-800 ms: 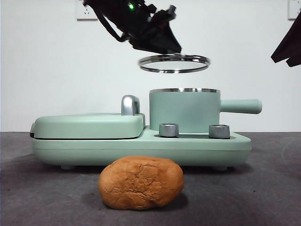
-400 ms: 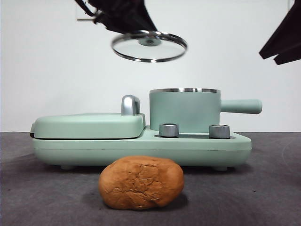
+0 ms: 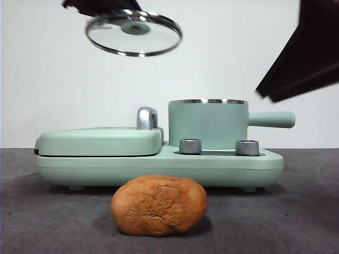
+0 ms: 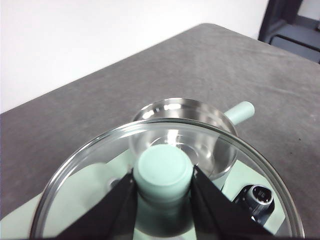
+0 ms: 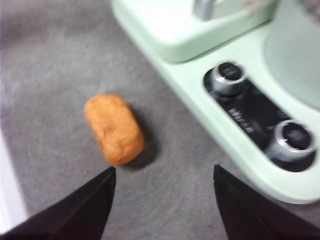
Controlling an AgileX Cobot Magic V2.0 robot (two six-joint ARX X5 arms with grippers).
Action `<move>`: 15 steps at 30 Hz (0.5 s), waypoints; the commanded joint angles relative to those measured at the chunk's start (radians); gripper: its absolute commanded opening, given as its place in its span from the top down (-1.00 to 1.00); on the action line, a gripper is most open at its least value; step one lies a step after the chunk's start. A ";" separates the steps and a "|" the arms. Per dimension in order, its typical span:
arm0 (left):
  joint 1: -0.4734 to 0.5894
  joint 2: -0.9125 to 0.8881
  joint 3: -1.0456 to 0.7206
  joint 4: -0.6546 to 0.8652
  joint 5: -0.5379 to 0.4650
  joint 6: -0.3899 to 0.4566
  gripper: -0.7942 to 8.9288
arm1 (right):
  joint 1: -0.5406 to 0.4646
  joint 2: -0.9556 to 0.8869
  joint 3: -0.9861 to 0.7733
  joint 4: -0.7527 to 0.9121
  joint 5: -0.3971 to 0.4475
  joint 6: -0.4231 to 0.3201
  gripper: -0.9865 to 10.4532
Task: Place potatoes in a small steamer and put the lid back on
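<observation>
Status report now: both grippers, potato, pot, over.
Left gripper shut on round glass lid by its knob, held high. Right gripper open to the right of orange-brown potato, which lies on table. Mint-green pot uncovered, nothing blocking.

Your left gripper (image 4: pixel 163 187) held the lid (image 4: pixel 95 165) by its mint-green knob (image 4: pixel 163 172), jaws pressed to either side. Through the glass you saw the open small steamer (image 4: pixel 185 112), one dial (image 4: pixel 257 196), and the grey worktop (image 4: pixel 100 110).
</observation>
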State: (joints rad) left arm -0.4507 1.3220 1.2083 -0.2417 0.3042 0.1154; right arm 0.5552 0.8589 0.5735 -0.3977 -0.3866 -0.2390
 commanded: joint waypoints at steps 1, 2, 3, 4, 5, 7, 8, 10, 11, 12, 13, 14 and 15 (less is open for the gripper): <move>0.016 -0.043 -0.007 0.006 0.003 -0.013 0.81 | 0.058 0.057 0.018 0.014 0.026 -0.009 0.28; 0.024 -0.061 -0.017 -0.004 0.002 -0.013 0.81 | 0.079 0.080 0.018 0.020 0.032 -0.013 0.28; 0.033 -0.077 -0.024 -0.018 0.002 -0.013 0.81 | 0.098 0.103 0.018 0.031 0.034 -0.016 0.28; 0.041 -0.090 -0.027 -0.032 0.002 -0.013 0.81 | 0.114 0.122 0.018 0.042 0.039 -0.016 0.28; 0.049 -0.100 -0.028 -0.051 0.003 -0.016 0.81 | 0.132 0.144 0.018 0.060 0.045 -0.017 0.27; 0.064 -0.119 -0.028 -0.082 0.002 -0.016 0.81 | 0.165 0.187 0.018 0.101 0.051 -0.017 0.25; 0.071 -0.127 -0.028 -0.095 0.002 -0.016 0.81 | 0.180 0.209 0.018 0.125 0.055 -0.016 0.25; 0.081 -0.142 -0.028 -0.109 0.003 -0.016 0.82 | 0.202 0.252 0.018 0.169 0.066 -0.016 0.25; 0.085 -0.148 -0.028 -0.111 0.003 -0.016 0.82 | 0.211 0.274 0.018 0.190 0.072 -0.016 0.24; 0.087 -0.154 -0.028 -0.111 0.002 -0.016 0.82 | 0.219 0.297 0.018 0.212 0.076 -0.016 0.23; 0.089 -0.158 -0.028 -0.110 0.003 -0.016 0.82 | 0.225 0.317 0.018 0.229 0.076 -0.016 0.23; 0.091 -0.162 -0.028 -0.110 0.003 -0.016 0.82 | 0.229 0.338 0.018 0.243 0.076 -0.016 0.21; 0.095 -0.166 -0.028 -0.111 0.002 -0.016 0.82 | 0.232 0.360 0.019 0.255 0.076 -0.016 0.18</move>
State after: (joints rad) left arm -0.3557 1.1629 1.1633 -0.3790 0.3019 0.1074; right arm 0.7757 1.1957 0.5735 -0.1539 -0.3130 -0.2470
